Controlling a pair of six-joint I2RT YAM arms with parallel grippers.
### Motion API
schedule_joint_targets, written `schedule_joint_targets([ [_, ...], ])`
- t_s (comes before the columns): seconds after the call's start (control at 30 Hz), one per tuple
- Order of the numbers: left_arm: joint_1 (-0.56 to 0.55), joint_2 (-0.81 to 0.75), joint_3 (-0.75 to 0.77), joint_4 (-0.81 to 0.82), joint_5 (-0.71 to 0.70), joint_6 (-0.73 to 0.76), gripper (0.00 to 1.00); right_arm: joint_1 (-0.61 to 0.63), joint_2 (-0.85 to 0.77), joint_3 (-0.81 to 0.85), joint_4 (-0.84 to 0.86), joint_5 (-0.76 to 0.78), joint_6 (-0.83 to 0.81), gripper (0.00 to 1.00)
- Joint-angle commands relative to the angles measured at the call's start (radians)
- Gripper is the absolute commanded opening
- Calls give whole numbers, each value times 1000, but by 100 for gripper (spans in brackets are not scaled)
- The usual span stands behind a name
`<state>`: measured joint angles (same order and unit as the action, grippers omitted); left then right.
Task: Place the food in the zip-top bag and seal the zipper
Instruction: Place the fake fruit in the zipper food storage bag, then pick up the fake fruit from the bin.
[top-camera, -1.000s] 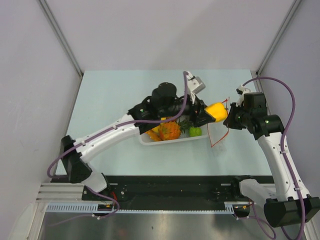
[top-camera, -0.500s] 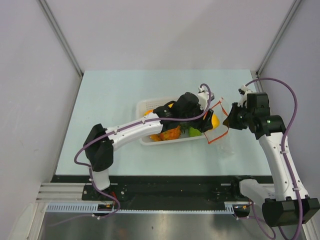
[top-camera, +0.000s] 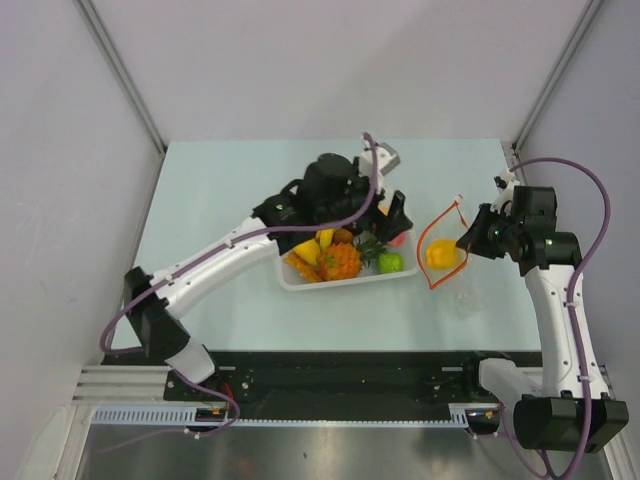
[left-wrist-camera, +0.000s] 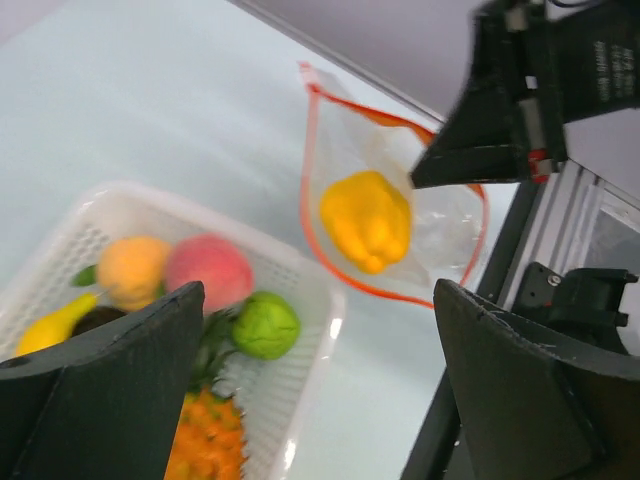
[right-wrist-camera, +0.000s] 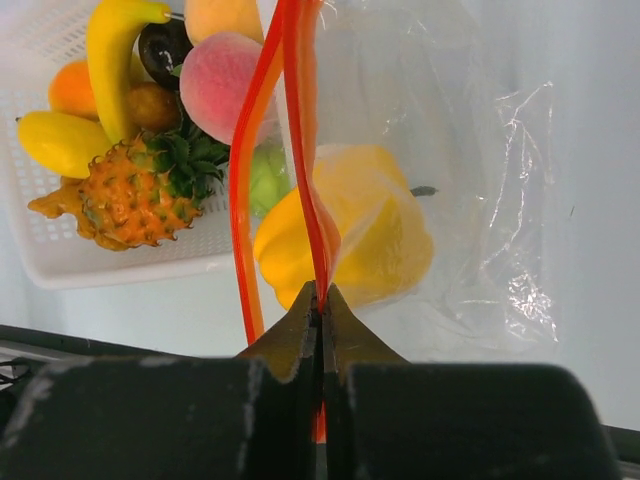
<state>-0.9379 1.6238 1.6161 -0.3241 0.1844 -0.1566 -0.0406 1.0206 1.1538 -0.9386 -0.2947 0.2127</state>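
Centre of the top view: a white basket (top-camera: 340, 284) sits on the pale table (top-camera: 220, 200) and holds the loose toy fruit. In it are a banana (top-camera: 308, 250), a pineapple (top-camera: 340, 262) and a green fruit (top-camera: 390, 262). The left wrist view adds a peach (left-wrist-camera: 208, 272) and an orange fruit (left-wrist-camera: 130, 268) in the same basket.

Above the basket's right end hangs the left gripper (left-wrist-camera: 318, 300). Its jaws are spread wide, with nothing between them.

Right of the basket and just beside its right end lies the clear bag (top-camera: 460, 295). Its mouth faces the basket. The zipper (right-wrist-camera: 302, 120) is unsealed, its red-orange strips gaping in a loop. One yellow fruit (top-camera: 440, 253) sits inside the bag, seen through the open mouth in the left wrist view and through the plastic in the right one.

Right of centre: the right gripper (top-camera: 466, 240) meets the loop at its right side. Its fingers are pinched tight on the zipper strip and hold that side of the mouth up. The right arm rises along the right edge of the frame.
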Motion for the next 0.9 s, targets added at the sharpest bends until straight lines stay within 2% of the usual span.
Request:
schedule_joint_targets([
  [0.0,135,-38,-91,43,94,51,100,-22,-10,23,1,-72,-19,0],
  [0.03,161,-22,-119,54,143,78,100,-24,-11,24,1,-99,-21,0],
  [0.17,165,34,-159,121,161,193,99,-30,-13,35,0,-162,-21,0],
  [0.3,162,145,-110,157,211,282,98,-45,-16,43,-17,-184,-16,0],
  [0.43,156,241,-50,172,227,341,99,-85,-13,55,-32,-309,-12,0],
  [0.73,100,375,11,217,138,405,100,-105,1,55,-55,-325,-18,0],
  [0.87,93,421,44,208,87,419,96,-108,-1,50,-62,-331,-18,0],
])
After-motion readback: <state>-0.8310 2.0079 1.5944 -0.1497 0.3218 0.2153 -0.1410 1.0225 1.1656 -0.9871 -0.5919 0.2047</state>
